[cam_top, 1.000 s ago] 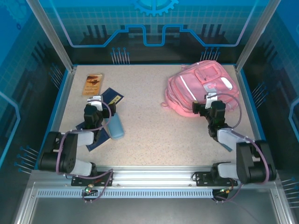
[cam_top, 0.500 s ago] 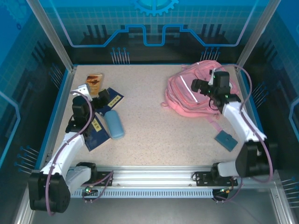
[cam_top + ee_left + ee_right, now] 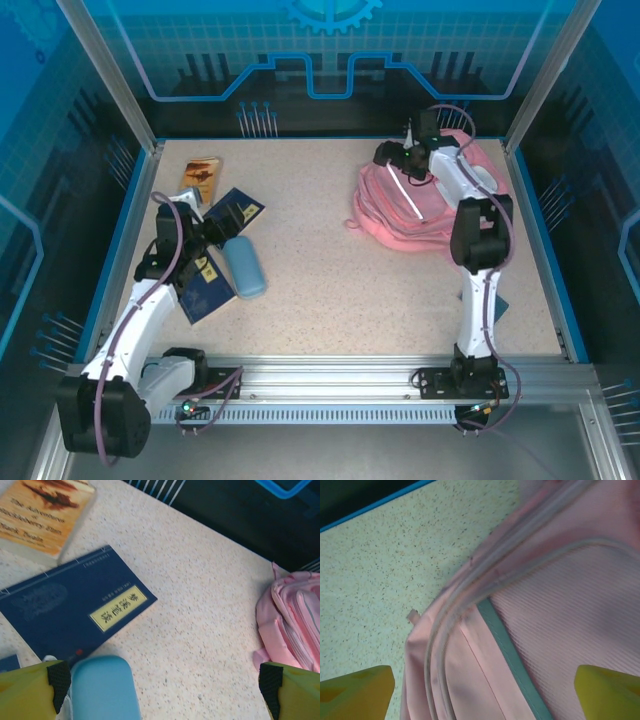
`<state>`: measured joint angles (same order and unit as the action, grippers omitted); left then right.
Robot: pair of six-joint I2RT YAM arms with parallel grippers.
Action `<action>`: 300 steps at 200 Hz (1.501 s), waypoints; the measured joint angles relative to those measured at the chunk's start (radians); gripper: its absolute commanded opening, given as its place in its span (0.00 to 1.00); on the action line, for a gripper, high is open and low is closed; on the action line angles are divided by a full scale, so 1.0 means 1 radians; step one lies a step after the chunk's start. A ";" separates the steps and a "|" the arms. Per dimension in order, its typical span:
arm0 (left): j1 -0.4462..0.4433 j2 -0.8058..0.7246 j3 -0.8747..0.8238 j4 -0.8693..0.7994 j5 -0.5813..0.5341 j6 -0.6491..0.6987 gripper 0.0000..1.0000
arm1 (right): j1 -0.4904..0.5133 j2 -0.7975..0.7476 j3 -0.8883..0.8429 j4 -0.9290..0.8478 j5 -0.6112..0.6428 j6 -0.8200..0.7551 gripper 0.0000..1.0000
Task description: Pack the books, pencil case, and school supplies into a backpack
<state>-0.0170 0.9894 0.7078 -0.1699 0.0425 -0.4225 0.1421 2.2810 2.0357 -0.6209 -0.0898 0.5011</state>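
The backpack (image 3: 400, 200) lies far right on the table (image 3: 330, 260), books (image 3: 238, 210) and pencil case (image 3: 245, 265) lie loose at left, so packing looks unstarted; the left gripper (image 3: 165, 690) above the case and the right gripper (image 3: 485, 685) above the backpack both gape empty.

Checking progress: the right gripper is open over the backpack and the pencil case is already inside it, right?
No. The pencil case lies outside, by the navy books, as the top view shows. The right gripper is open over the backpack.
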 measured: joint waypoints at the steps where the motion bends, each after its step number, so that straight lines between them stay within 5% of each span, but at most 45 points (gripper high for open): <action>1: 0.000 0.001 0.000 -0.002 0.002 -0.001 0.99 | 0.002 0.005 0.006 -0.003 0.000 0.000 0.94; 29: -0.001 0.024 0.015 -0.051 0.046 -0.017 0.99 | 0.059 0.158 0.183 -0.106 0.006 -0.021 0.93; 70: -0.001 0.037 0.018 -0.093 0.087 -0.026 0.99 | 0.134 0.184 0.198 -0.146 -0.047 -0.079 0.92; 161: -0.029 0.082 0.020 -0.111 0.154 -0.050 0.97 | 0.467 -0.016 -0.105 -0.120 -0.236 -0.212 0.92; 195: -0.126 0.148 0.076 -0.118 0.177 -0.042 0.93 | 0.379 -0.320 -0.417 -0.065 -0.148 -0.111 0.92; 239: -0.383 0.316 0.233 -0.124 0.164 0.014 0.82 | 0.162 -0.707 -0.825 0.048 -0.080 0.056 0.89; 300: -0.721 0.646 0.534 -0.247 -0.028 0.147 0.78 | -0.016 -0.665 -1.033 0.153 -0.171 0.160 0.78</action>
<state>-0.7383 1.6352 1.2415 -0.4171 0.0147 -0.2756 0.1261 1.6157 1.0027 -0.4679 -0.2607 0.6609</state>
